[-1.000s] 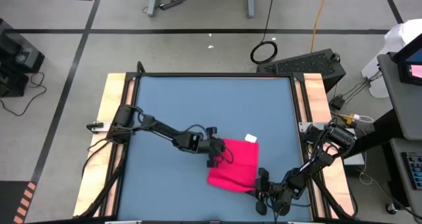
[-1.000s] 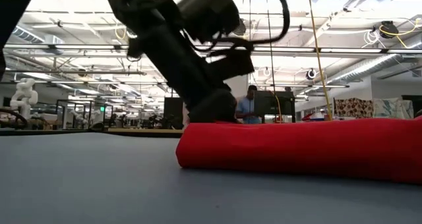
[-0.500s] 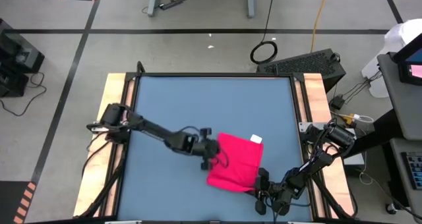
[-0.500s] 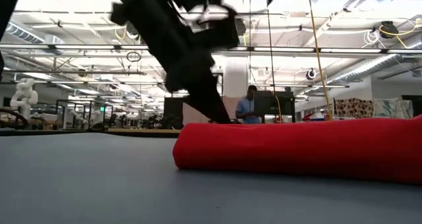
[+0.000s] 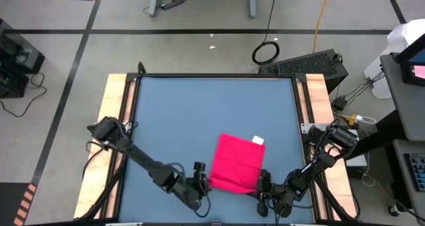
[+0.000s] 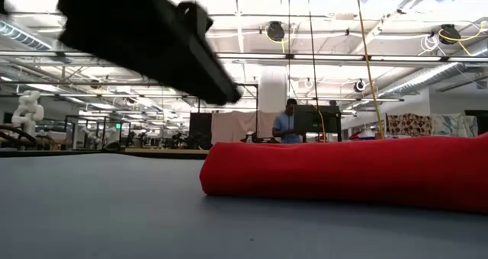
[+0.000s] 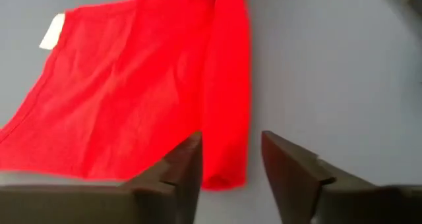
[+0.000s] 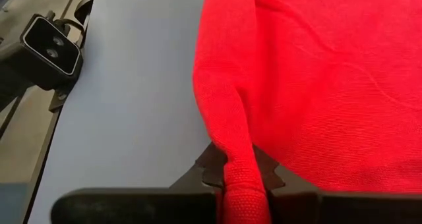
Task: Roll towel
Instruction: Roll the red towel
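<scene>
Towel [image 5: 236,162] partly rolled, lower centre-right of the blue table [image 5: 199,113].
Right gripper [image 8: 241,184] pinches the roll's end; left gripper [image 7: 231,159] stands apart, empty, beside the other end.

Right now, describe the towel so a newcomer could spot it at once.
On the blue table, look toward its near right corner. The towel lies there, a bright pinkish-red cloth with its near edge rolled. Its small white tag at the far corner clinches it.
</scene>
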